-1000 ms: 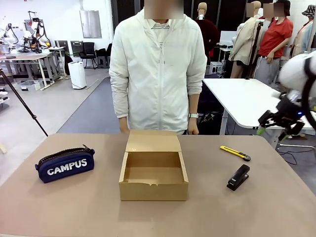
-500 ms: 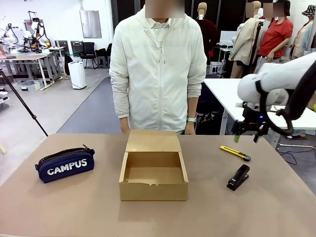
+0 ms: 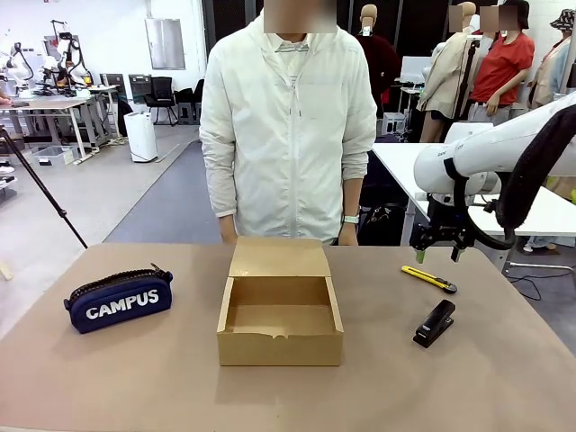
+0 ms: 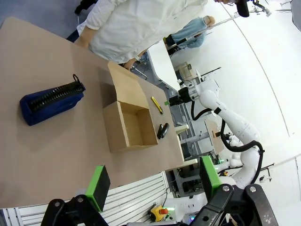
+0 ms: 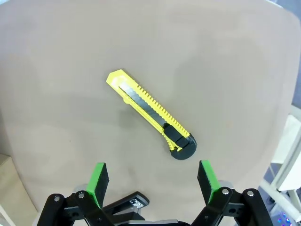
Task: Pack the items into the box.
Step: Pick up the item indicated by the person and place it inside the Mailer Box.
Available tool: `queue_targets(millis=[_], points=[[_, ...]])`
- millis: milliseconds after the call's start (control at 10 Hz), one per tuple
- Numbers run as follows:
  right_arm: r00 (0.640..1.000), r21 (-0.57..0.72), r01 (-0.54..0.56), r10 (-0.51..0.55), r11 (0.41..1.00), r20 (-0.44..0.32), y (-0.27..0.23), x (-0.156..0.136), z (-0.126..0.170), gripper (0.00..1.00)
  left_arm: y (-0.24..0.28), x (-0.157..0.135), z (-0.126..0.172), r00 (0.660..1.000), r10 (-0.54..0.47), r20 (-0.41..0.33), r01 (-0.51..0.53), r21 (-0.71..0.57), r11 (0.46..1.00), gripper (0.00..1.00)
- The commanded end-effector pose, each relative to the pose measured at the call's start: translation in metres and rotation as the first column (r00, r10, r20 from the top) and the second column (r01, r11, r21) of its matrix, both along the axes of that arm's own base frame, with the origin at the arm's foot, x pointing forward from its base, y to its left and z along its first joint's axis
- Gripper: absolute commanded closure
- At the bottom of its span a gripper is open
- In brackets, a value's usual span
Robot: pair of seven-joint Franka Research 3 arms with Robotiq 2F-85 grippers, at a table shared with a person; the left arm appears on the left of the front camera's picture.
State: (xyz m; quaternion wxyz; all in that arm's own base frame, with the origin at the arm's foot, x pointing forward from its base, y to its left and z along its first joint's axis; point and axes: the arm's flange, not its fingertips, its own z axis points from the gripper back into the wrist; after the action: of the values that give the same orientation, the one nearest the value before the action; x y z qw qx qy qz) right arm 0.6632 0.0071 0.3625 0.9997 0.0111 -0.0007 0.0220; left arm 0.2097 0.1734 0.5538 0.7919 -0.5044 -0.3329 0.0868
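Hovering gripper: the right gripper (image 3: pixel 438 251) hangs just above the utility knife (image 3: pixel 429 279), jaws spread wide with nothing between them; its wrist view has the knife lying diagonally ahead of the green pads.
Left gripper: the left gripper (image 4: pixel 154 181) is spread and empty too, held high off the near left of the table (image 3: pixel 468 396).
Knife: flat on the far right of the table, with the stapler (image 3: pixel 435 324) nearer and apart from it.
Pouch: the pouch (image 3: pixel 120 301) sits on the left, well apart from the box (image 3: pixel 280 346).
Box: mid-table, flap open toward the person (image 3: pixel 288 135), and empty inside.
Handling: the knife looks light, stiff and very low (smooth plastic, so it may skid). A pinch across its narrow width at mid-body, clear of the black end, seems best.
Change: a second ago the right gripper was out at the right edge, beyond the table. It has since swung left over the knife, while the items and box have not moved.
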Motion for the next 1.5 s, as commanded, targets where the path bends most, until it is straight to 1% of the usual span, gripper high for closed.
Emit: queue_targets(millis=[0, 100, 200, 300, 400, 500, 600, 700, 800, 900, 1000, 1100, 1200, 1400], points=[[1.000, 0.016, -0.011, 0.011, 1.000, -0.003, -0.001, -0.006, 0.000, 0.00, 0.001, 0.000, 0.001, 1.000, -0.007, 0.028, 0.007, -0.004, 1.000, 0.00], [1.000, 0.000, 0.000, 0.000, 1.000, 0.000, 0.000, 0.000, 0.000, 0.00, 0.001, 0.000, 0.001, 1.000, -0.007, 0.028, 0.007, -0.004, 1.000, 0.00], [0.959, 0.043, -0.278, 0.280, 0.960, -0.051, -0.006, 0.015, -0.008, 0.00, 0.001, 0.000, 0.001, 1.000, -0.007, 0.028, 0.007, -0.004, 1.000, 0.00], [0.849, 0.087, -0.520, 0.525, 0.850, -0.053, -0.006, 0.023, -0.014, 0.00, 0.001, 0.000, 0.001, 1.000, -0.007, 0.028, 0.007, -0.004, 1.000, 0.00], [0.791, 0.030, -0.610, 0.611, 0.792, -0.025, -0.003, 0.022, -0.013, 0.00, 0.001, 0.000, 0.001, 1.000, -0.007, 0.028, 0.007, -0.004, 1.000, 0.00], [0.702, -0.015, -0.712, 0.712, 0.702, 0.025, 0.007, 0.019, -0.013, 0.00, 0.001, 0.000, 0.001, 1.000, -0.007, 0.028, 0.007, -0.004, 1.000, 0.00], [0.684, -0.050, -0.728, 0.730, 0.683, 0.015, 0.018, 0.018, -0.016, 0.00, 0.001, 0.000, 0.001, 1.000, -0.007, 0.028, 0.007, -0.004, 1.000, 0.00], [0.687, -0.068, -0.723, 0.726, 0.688, 0.031, 0.022, 0.018, -0.016, 0.00, 0.001, 0.000, 0.001, 1.000, -0.007, 0.028, 0.007, -0.004, 1.000, 0.00], [0.751, -0.002, -0.660, 0.660, 0.751, -0.014, 0.016, 0.015, -0.018, 0.00, 0.001, 0.000, 0.001, 1.000, -0.007, 0.028, 0.007, -0.004, 1.000, 0.00], [0.751, -0.002, -0.660, 0.660, 0.751, -0.014, 0.016, 0.015, -0.018, 0.00, 0.001, 0.000, 0.001, 1.000, -0.007, 0.028, 0.007, -0.004, 1.000, 0.00], [0.701, -0.028, -0.713, 0.713, 0.701, -0.005, 0.025, 0.017, -0.016, 0.00, 0.001, 0.000, 0.001, 1.000, -0.007, 0.028, 0.007, -0.004, 1.000, 0.00], [0.685, -0.018, -0.729, 0.728, 0.685, -0.036, 0.025, 0.019, -0.026, 0.00, 0.001, 0.000, 0.001, 1.000, -0.007, 0.028, 0.007, -0.004, 1.000, 0.00], [0.659, -0.003, -0.752, 0.752, 0.659, -0.037, 0.026, 0.017, -0.032, 0.00, 0.001, 0.000, 0.001, 1.000, -0.007, 0.028, 0.007, -0.004, 1.000, 0.00], [0.644, -0.018, -0.765, 0.763, 0.644, -0.051, 0.022, 0.016, -0.043, 0.00, 0.001, 0.000, 0.001, 1.000, -0.007, 0.028, 0.007, -0.004, 1.000, 0.00]])
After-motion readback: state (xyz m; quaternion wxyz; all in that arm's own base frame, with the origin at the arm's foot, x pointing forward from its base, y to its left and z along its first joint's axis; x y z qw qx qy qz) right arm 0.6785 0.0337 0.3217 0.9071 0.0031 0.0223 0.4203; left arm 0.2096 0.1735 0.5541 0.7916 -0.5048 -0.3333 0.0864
